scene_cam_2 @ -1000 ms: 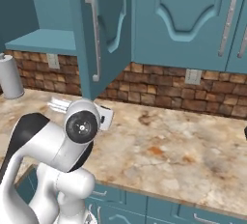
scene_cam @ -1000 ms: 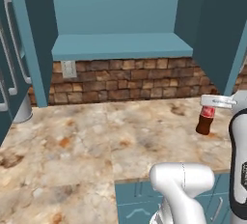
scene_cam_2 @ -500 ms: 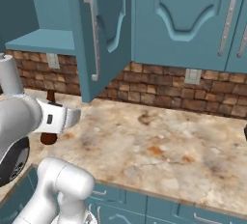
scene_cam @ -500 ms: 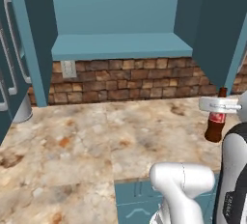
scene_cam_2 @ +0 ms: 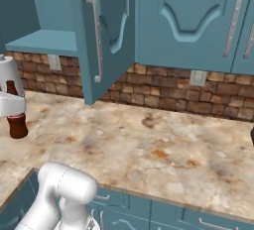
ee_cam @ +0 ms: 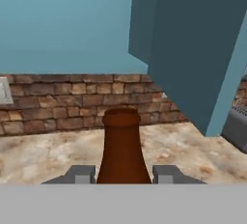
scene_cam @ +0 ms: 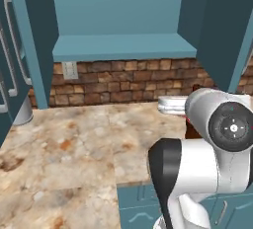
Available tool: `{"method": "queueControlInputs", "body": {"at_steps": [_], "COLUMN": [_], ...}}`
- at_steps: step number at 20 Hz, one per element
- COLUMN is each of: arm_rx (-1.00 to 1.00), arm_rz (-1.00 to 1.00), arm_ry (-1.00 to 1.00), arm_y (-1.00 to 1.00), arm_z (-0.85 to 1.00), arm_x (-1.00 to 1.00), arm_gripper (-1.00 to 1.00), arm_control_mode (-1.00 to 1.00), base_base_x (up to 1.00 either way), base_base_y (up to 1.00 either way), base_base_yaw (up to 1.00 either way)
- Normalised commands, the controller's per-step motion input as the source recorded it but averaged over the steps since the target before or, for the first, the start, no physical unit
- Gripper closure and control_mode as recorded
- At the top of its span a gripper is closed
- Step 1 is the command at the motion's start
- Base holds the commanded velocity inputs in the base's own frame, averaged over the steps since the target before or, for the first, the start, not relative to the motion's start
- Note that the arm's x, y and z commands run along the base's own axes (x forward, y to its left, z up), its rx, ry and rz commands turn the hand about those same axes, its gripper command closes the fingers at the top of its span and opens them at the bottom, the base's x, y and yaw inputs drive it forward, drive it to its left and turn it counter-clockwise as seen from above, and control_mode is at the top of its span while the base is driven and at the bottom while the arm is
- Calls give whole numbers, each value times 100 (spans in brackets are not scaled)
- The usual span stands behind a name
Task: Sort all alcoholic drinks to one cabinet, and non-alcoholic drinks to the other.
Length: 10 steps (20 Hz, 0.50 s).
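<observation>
1. My pincer is pinching the dark brown bottle. In the hand view its neck stands right between my two fingertips, one on each side, touching it.
2. From the right base view the same bottle sits at the far left, upright, with its bottom at or just above the marbled surface. Can't tell if it actually touches.
3. A white part of my hand covers the bottle's middle in that view, so the label is mostly hidden.
4. Straight ahead in the hand view there's the brick backsplash, and above it the open cabinet with its pale blue shelf.
5. The open cabinet door hangs to the right of the bottle in the right base view, with a long silver handle.
6. In the left base view my own arm blocks nearly all of the bottle.
</observation>
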Motion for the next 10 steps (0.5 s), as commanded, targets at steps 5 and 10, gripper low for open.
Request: {"method": "queueControlInputs", "body": {"at_steps": [5, 10], "arm_rx": [-14, -5], "arm_rz": [-21, -14], "arm_ry": [0, -1], "arm_y": [22, 0], "arm_z": [10, 11], "arm_x": [68, 74], "arm_gripper": [100, 100], "arm_control_mode": [-100, -100], "base_base_x": [0, 0], "base_base_y": [0, 0], "base_base_yaw": [0, 0]}}
